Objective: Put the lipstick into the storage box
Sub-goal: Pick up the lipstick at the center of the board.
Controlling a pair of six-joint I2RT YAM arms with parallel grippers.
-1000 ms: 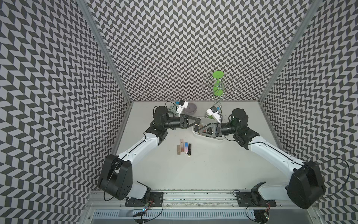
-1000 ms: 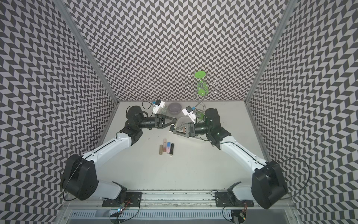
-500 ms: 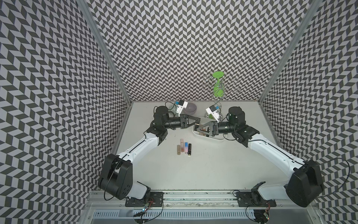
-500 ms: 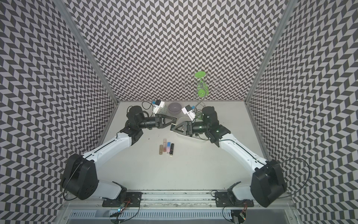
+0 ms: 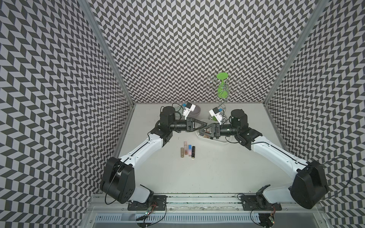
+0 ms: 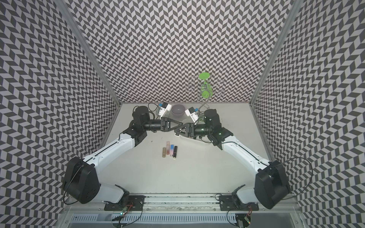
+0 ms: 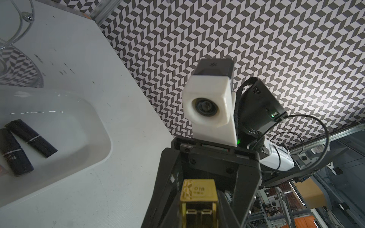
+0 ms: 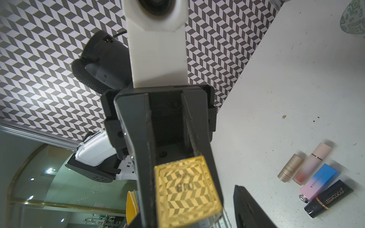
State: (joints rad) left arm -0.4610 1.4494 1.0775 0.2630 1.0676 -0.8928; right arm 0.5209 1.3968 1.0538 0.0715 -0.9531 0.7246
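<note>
Black-and-white chevron walls (image 5: 177, 49) close in three sides of a pale, scuffed tabletop (image 5: 197, 173). Two white-shelled arms with black joints reach in from the near rail. They meet tip to tip at the left end of a white, shallow, round-cornered plastic storage box (image 5: 222, 141). Behind the box rises a chrome wire stand (image 5: 222, 76) topped with a flat green disc, and a smooth, round lilac bowl (image 6: 178, 109) sits by the back wall.

The left tool (image 5: 205, 124) is pinched tight on a square-sectioned, mirror-bright gold lipstick (image 8: 187, 189). It holds it in the air at that end of the box, and the flat labelled end reflects the chevrons. The right tool (image 5: 201, 131) stands part open. Its black fingers (image 7: 248, 183) flank the gold lipstick with a gap on either side, and it grips nothing.

On the floor of the storage box lie two matte black tube lipsticks (image 7: 32, 139) with thin silver bands, angled so that one pair of ends comes close together.

Out on the open tabletop, nearer the rail, four more lie side by side in a tight row:
- a short brushed-gold cylinder (image 5: 182, 153)
- a frosted pink tube (image 5: 185, 148)
- a square stick (image 5: 190, 150) fading from blue to pink
- a glossy black case (image 5: 193, 152) with a gold band
</note>
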